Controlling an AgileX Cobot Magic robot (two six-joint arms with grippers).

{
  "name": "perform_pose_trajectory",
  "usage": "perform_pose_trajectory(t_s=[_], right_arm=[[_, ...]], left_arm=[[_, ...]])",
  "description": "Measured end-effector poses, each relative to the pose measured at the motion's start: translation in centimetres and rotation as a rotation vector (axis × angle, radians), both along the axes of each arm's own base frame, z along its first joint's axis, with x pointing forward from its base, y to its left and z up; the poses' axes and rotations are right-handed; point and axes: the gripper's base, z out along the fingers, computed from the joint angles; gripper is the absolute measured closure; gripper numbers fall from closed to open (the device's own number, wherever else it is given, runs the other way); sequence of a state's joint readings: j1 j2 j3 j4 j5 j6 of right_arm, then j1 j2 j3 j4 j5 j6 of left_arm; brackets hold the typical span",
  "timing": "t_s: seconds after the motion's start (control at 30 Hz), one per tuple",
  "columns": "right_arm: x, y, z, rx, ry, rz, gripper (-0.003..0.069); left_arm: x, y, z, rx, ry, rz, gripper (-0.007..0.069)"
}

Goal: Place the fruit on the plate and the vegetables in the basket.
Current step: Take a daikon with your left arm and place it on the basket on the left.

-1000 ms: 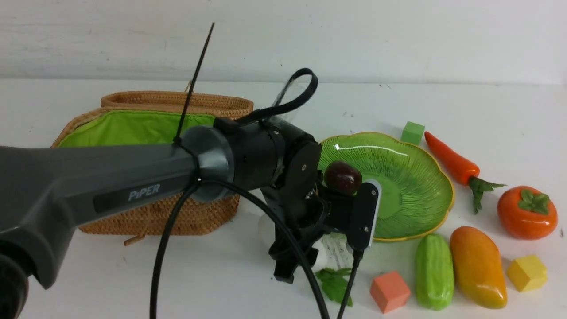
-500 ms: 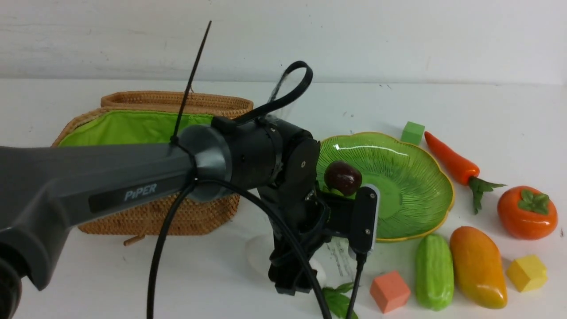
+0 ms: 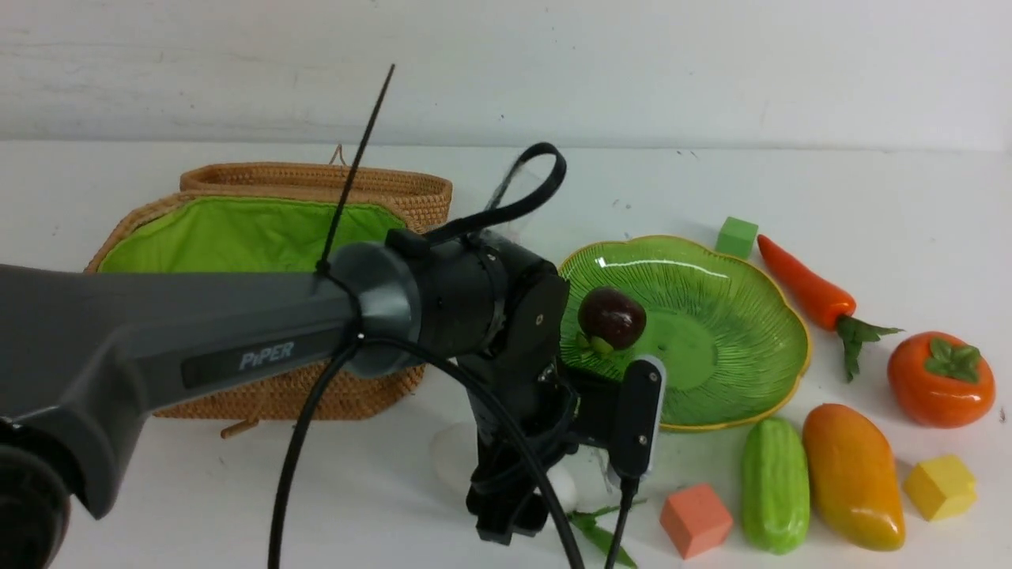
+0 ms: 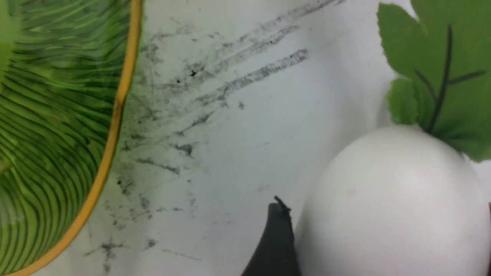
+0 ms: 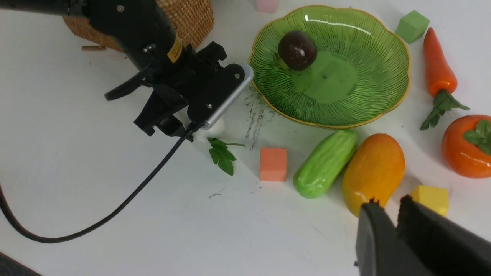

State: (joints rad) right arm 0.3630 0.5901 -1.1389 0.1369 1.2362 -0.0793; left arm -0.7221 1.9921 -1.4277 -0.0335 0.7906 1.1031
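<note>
The dark mangosteen (image 3: 611, 316) lies on the green plate (image 3: 735, 276). In front of the plate's near rim, my left gripper (image 4: 383, 207) points down with its jaws wide and both fingers against the sides of the white radish (image 4: 391, 199), which rests on the table. The cucumber (image 3: 775, 484), mango (image 3: 854, 474), persimmon (image 3: 941, 379) and carrot (image 3: 806, 288) lie to the right of the plate. Behind my left arm the basket (image 3: 261, 229) stands open. My right gripper (image 5: 387, 203) hovers slightly open and empty near the mango (image 5: 374, 172).
Small foam cubes are scattered round the plate: green (image 3: 737, 235), orange (image 3: 696, 520), yellow (image 3: 939, 486) and pink (image 5: 267, 5). The left arm (image 3: 198, 340) and its cable (image 3: 292, 474) cross in front of the basket. Dark scuff marks (image 4: 215, 88) streak the table by the plate's rim.
My left gripper has dropped lower in front of the plate and now stands round the radish. The mangosteen has stayed on the plate.
</note>
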Motion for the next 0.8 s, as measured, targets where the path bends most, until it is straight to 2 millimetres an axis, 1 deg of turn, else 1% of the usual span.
perform_pose_trajectory(t_s=[0.03,0.07,0.1,0.27,0.33,0.37,0.47,0.57,0.6,0.63,0.7,0.73,0.8], right_arm=[[0.0,0.0,0.0,0.000,0.000,0.000,0.0561],[0.0,0.0,0.0,0.000,0.000,0.000,0.0561],[0.0,0.0,0.0,0.000,0.000,0.000,0.0560],[0.1,0.0,0.1,0.010,-0.017,-0.001,0.0561],[0.1,0.1,0.2,0.012,-0.018,0.000,0.0561],[0.1,0.1,0.2,0.015,-0.022,0.000,0.0561],[0.1,0.1,0.3,0.026,-0.031,0.003,0.0561],[0.2,0.3,0.6,0.049,-0.062,0.017,0.0559],[0.2,0.5,0.8,0.057,-0.082,0.030,0.0559],[0.2,0.8,1.2,0.081,-0.117,0.061,0.0559],[0.1,1.1,1.6,0.100,-0.161,0.105,0.0557],[0.0,1.4,2.0,0.117,-0.193,0.142,0.0557],[-0.2,1.9,2.5,0.140,-0.247,0.208,0.0556]], left_arm=[[0.0,0.0,-0.2,0.001,0.000,0.000,0.0068],[0.0,0.0,-0.3,0.003,0.000,-0.001,0.0068],[0.2,-0.1,-0.2,-0.009,-0.015,-0.001,0.0104],[0.4,-0.3,-0.1,-0.033,-0.036,0.019,0.0104],[0.3,-0.2,0.2,-0.044,-0.035,0.043,0.0104],[0.2,-0.2,0.8,-0.057,-0.037,0.058,0.0104],[-0.5,-0.1,3.4,-0.109,-0.062,0.099,0.0104],[-1.9,0.4,8.1,-0.219,-0.110,0.171,0.0104],[-2.3,0.7,9.3,-0.252,-0.123,0.200,0.0104],[-2.8,1.4,11.4,-0.299,-0.154,0.262,0.0104],[-3.0,2.6,13.5,-0.336,-0.209,0.330,0.0104],[-2.8,3.6,14.4,-0.343,-0.247,0.377,0.0104],[-2.1,5.2,15.4,-0.340,-0.307,0.462,0.0104]])
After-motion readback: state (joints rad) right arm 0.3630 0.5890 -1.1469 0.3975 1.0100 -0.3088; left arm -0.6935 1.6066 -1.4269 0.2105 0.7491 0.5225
